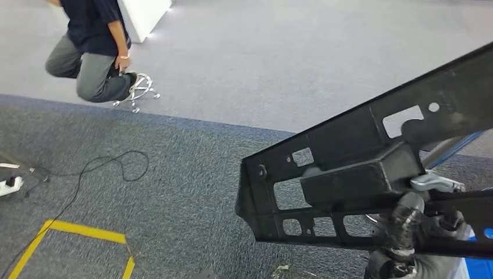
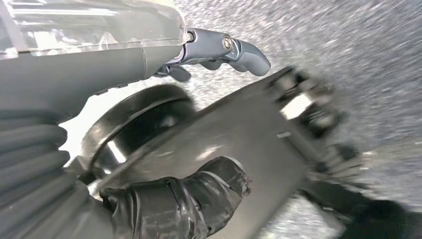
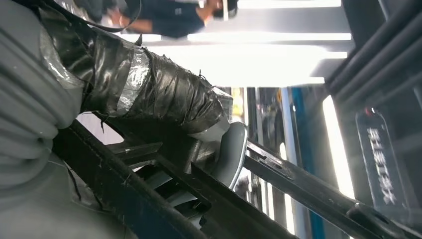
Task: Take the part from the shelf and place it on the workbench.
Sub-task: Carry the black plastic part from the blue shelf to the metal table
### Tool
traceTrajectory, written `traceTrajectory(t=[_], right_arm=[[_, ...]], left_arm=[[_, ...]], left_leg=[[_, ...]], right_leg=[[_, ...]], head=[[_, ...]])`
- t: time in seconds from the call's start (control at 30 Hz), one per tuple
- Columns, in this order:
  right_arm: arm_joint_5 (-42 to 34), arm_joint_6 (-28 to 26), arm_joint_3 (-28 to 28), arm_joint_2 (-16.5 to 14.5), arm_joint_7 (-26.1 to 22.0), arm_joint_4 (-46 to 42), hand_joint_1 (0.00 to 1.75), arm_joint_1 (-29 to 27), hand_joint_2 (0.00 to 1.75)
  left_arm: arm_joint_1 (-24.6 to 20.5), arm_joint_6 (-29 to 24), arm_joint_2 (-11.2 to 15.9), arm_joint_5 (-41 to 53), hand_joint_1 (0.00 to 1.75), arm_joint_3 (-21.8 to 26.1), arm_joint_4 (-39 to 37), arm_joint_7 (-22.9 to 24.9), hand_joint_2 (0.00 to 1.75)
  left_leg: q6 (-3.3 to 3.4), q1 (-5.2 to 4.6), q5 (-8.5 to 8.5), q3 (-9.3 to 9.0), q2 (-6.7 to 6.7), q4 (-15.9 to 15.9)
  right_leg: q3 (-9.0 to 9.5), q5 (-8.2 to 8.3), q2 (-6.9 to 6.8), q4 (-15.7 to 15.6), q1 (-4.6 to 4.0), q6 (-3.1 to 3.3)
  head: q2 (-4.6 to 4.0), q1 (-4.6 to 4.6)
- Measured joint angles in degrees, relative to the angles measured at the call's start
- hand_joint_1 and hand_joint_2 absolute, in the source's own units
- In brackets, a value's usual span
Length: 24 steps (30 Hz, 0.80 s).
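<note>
The part (image 1: 349,174) is a long black plastic frame with several cut-out windows, reaching from the picture's middle up to the right edge of the head view. My right hand (image 1: 407,232) grips it from below at the lower right, its tape-wrapped thumb laid over the frame's lower rail. In the right wrist view the taped thumb (image 3: 149,94) presses on the part's black bars (image 3: 149,199). My left hand (image 2: 124,69) hangs over the carpet, its fingers (image 2: 234,50) stretched out and apart from the taped thumb (image 2: 189,199), with nothing in it.
A person (image 1: 93,52) sits low on a chrome-based stool (image 1: 136,90) at the far left, beside a white cabinet (image 1: 142,17). A black cable (image 1: 99,168) and a power strip (image 1: 9,183) lie on the dark carpet. Yellow floor tape (image 1: 75,229) marks the near left.
</note>
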State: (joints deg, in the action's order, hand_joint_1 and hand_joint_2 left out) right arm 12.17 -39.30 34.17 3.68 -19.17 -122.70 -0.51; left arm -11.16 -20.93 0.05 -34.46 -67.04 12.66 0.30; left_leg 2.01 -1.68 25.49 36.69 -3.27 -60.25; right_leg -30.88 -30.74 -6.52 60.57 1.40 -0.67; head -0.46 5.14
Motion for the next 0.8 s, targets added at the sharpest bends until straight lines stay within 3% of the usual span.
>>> traceTrajectory(t=[0.03,0.07,0.13,0.2,0.27,0.3,0.33,0.4,0.47,0.5,0.53,0.57,0.6,0.63,0.7,0.77,0.8], right_arm=[[-1.22,0.39,0.44,-0.03,0.04,0.36,1.75,0.83,1.75],[-2.79,0.90,0.98,-0.04,0.09,0.85,1.75,1.97,1.75],[-6.06,2.13,2.22,-0.08,-0.01,2.04,1.75,4.42,1.75],[-8.44,3.04,3.40,-0.14,-0.14,3.63,1.75,6.19,1.75],[-9.67,3.52,4.47,-0.19,-0.17,5.22,1.75,7.35,1.75],[-9.93,3.63,4.95,-0.19,-0.22,5.84,1.75,7.83,1.75],[-10.10,3.69,5.39,-0.20,-0.30,6.30,1.75,8.29,1.75],[-10.31,3.81,6.07,-0.24,-0.55,7.06,1.75,8.99,1.75],[-10.42,3.97,6.56,-0.32,-0.84,7.63,1.75,9.29,1.75],[-10.46,4.03,6.82,-0.38,-0.93,7.89,1.75,9.41,1.75],[-10.49,4.05,7.15,-0.43,-0.98,8.09,1.75,9.62,1.75],[-10.53,4.06,7.49,-0.49,-0.98,8.31,1.75,9.88,1.75],[-10.57,4.08,7.79,-0.59,-0.99,8.50,1.75,10.13,1.75],[-10.60,4.10,8.07,-0.70,-1.02,8.66,1.75,10.30,1.75],[-10.71,4.14,8.51,-0.86,-1.04,8.96,1.75,10.40,1.75],[-10.79,4.15,8.79,-0.89,-1.03,9.28,1.75,10.42,1.75],[-10.83,4.16,8.91,-0.90,-1.03,9.44,1.75,10.43,1.75]], left_arm=[[-1.03,-0.25,-0.36,-0.66,0.00,0.01,0.00,1.18,1.75],[-2.07,-0.66,-0.81,-1.47,0.00,0.01,0.01,2.70,1.75],[-4.90,-1.57,-1.67,-3.26,0.00,0.04,0.01,6.26,1.75],[-8.37,-1.89,-2.32,-4.35,0.00,0.21,0.02,8.99,1.75],[-11.03,-1.86,-2.70,-4.95,0.00,0.64,0.02,10.23,1.75],[-11.82,-1.86,-2.79,-5.16,0.00,0.89,0.02,10.40,1.75],[-12.32,-1.85,-2.82,-5.36,0.00,1.10,0.01,10.41,1.75],[-12.71,-1.86,-2.80,-5.65,0.00,1.38,-0.01,10.16,1.75],[-12.78,-1.86,-2.80,-5.82,0.00,1.48,-0.02,9.89,1.75],[-12.78,-1.86,-2.79,-5.91,0.00,1.49,-0.02,9.75,1.75],[-12.75,-1.89,-2.78,-6.00,0.00,1.50,-0.02,9.66,1.75],[-12.68,-1.93,-2.69,-6.09,0.00,1.50,-0.02,9.58,1.75],[-12.64,-1.99,-2.63,-6.16,0.00,1.51,-0.02,9.53,1.75],[-12.69,-2.04,-2.57,-6.20,0.00,1.52,-0.02,9.49,1.75],[-12.93,-2.07,-2.57,-6.22,0.00,1.53,-0.02,9.43,1.75],[-13.00,-2.05,-2.61,-6.22,0.00,1.53,-0.02,9.42,1.75],[-12.94,-2.05,-2.61,-6.20,0.00,1.53,-0.02,9.43,1.75]], left_leg=[[0.21,0.01,-0.20,-0.11,0.75,0.48],[0.35,0.21,-0.45,-0.46,1.42,1.08],[0.82,0.70,-1.02,-1.32,2.70,2.34],[1.22,0.92,-1.24,-1.58,4.18,2.76],[1.33,0.94,-1.13,-1.61,5.88,2.61],[1.25,0.99,-0.98,-1.67,6.73,2.41],[1.09,1.10,-0.76,-1.73,7.55,2.09],[0.47,1.35,0.00,-1.54,9.05,0.92],[-0.18,1.48,0.54,-0.71,10.31,-0.27],[-0.48,1.55,0.52,-0.29,10.92,-0.44],[-0.72,1.66,0.43,-0.06,11.48,-0.39],[-0.98,1.74,0.42,0.11,11.43,-0.36],[-1.25,1.63,0.66,0.38,10.42,-0.85],[-1.55,1.56,1.32,1.16,8.70,-2.37],[-2.14,1.56,3.58,4.47,4.98,-8.44],[-2.39,1.80,4.96,8.28,3.83,-14.43],[-2.35,1.83,4.35,9.03,3.70,-15.07]], right_leg=[[0.35,0.02,-0.55,-0.44,-0.10,-0.28],[0.64,-0.09,-0.24,-0.56,-0.11,-0.53],[-0.16,-1.39,2.50,1.69,-0.15,-0.80],[-3.77,-4.03,5.44,8.30,-0.13,-0.79],[-7.59,-5.09,6.21,13.97,-0.14,-0.97],[-8.26,-3.98,6.33,14.05,-0.10,-1.14],[-7.96,-1.96,6.47,12.14,0.02,-1.31],[-5.73,2.07,8.28,5.36,0.50,-1.67],[-4.36,3.04,10.44,1.67,0.83,-1.54],[-4.27,2.70,10.85,1.53,0.74,-1.27],[-4.20,2.70,10.39,1.44,0.67,-0.89],[-4.06,2.72,9.74,1.29,0.64,-0.55],[-3.78,2.71,9.13,1.12,0.71,-0.21],[-3.44,2.65,8.42,0.92,0.80,0.12],[-2.83,2.35,6.84,0.70,0.75,0.61],[-2.42,1.94,5.17,0.69,0.62,0.82],[-2.17,1.69,4.39,0.69,0.59,0.83]], head=[[0.00,0.03],[0.00,-0.04],[0.00,-0.15],[0.00,-0.29],[0.00,-0.34],[0.00,-0.34],[0.00,-0.34],[0.00,-0.41],[0.00,-0.45],[0.00,-0.47],[0.00,-0.44],[0.00,-0.44],[0.00,-0.27],[0.00,-0.04],[0.00,0.43],[0.00,0.53],[0.00,0.55]])
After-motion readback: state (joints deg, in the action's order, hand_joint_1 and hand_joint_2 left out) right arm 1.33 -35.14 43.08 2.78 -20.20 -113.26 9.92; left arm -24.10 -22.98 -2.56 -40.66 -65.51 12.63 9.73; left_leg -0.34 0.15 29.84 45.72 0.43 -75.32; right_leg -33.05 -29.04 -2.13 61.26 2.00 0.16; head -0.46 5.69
